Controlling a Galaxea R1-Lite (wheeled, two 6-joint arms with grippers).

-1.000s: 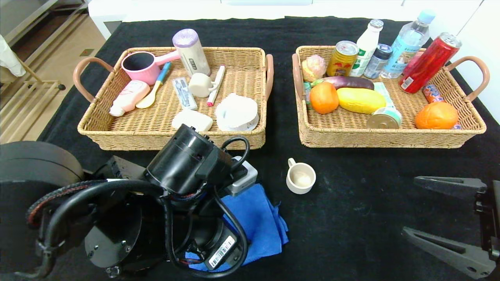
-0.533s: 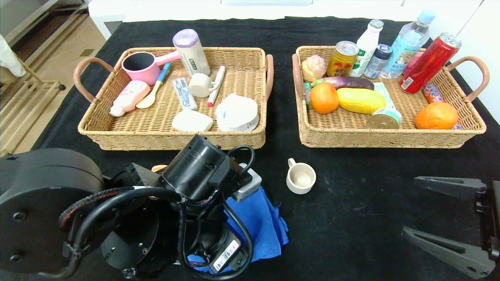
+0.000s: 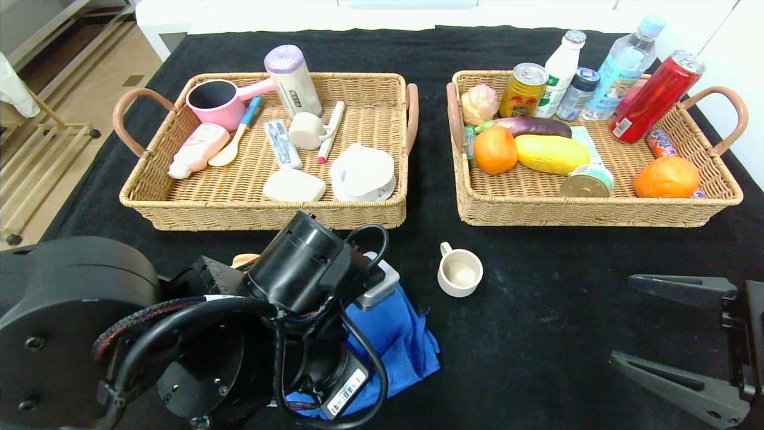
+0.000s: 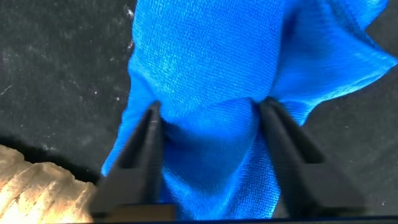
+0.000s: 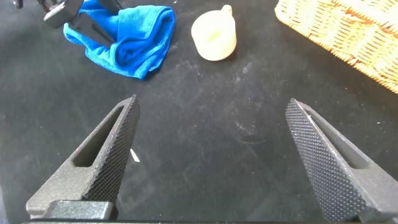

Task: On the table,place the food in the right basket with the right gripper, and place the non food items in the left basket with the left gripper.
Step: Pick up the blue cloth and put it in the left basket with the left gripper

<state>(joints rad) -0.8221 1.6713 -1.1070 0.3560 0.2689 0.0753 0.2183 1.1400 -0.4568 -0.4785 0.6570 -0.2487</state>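
A bright blue cloth (image 3: 400, 340) (image 4: 211, 62) lies on the black table (image 3: 537, 334) near the front, partly under my left arm (image 3: 304, 257). My left gripper (image 4: 210, 106) reaches down onto it, and its two fingers are closing around a bunched fold of the cloth. A ridged beige bread roll (image 4: 37, 186) (image 3: 245, 260) lies right beside that gripper. A small cream cup (image 3: 459, 273) (image 5: 214, 36) stands upright to the right of the cloth. My right gripper (image 3: 624, 318) (image 5: 211, 109) hovers open over bare table at the front right.
The left basket (image 3: 262, 218) holds a pink pot, bottles, a spoon and white items. The right basket (image 3: 597, 218) holds an orange (image 3: 494, 149), a yellow fruit (image 3: 552, 153), a tin (image 3: 588, 181), cans and bottles. Bare table lies between cup and right gripper.
My left arm has come down and forward onto the blue cloth, and its fingers are closing in on a fold. The bread roll now shows beside it. The right arm barely moved.
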